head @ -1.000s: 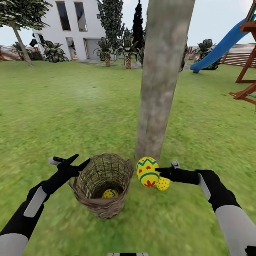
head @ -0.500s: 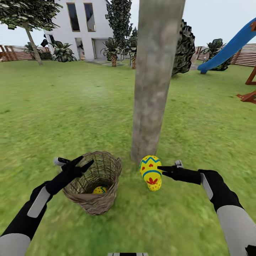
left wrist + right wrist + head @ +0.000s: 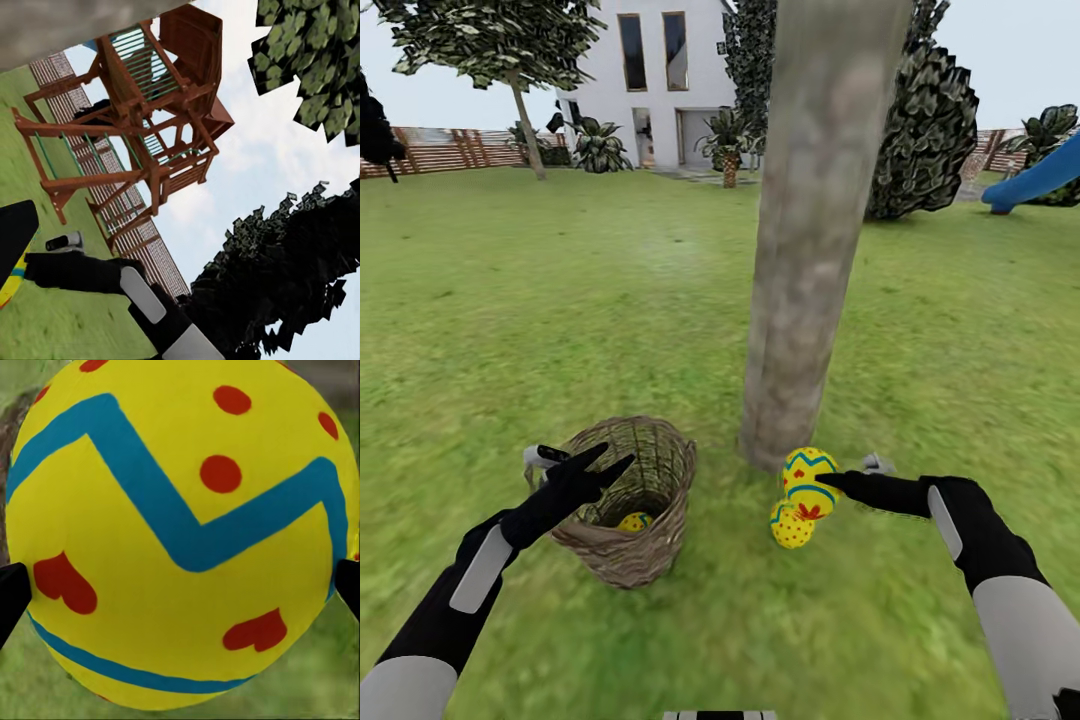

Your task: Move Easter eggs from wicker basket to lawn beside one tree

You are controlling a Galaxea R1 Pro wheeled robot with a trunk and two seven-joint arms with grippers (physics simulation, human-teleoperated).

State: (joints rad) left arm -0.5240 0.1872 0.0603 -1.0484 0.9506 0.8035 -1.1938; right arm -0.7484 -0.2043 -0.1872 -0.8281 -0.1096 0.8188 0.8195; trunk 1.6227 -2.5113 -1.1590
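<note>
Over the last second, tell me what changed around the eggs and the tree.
The right gripper has carried its egg down toward the foot of the tree, just above the egg on the lawn. The camera swung too, shifting the whole view. Unchanged: the right gripper still grips its egg, the left gripper stays at the wicker basket, and one egg remains inside.

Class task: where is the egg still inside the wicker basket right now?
In the head view, the egg lies at the bottom of the wicker basket, beside the left gripper.
</note>
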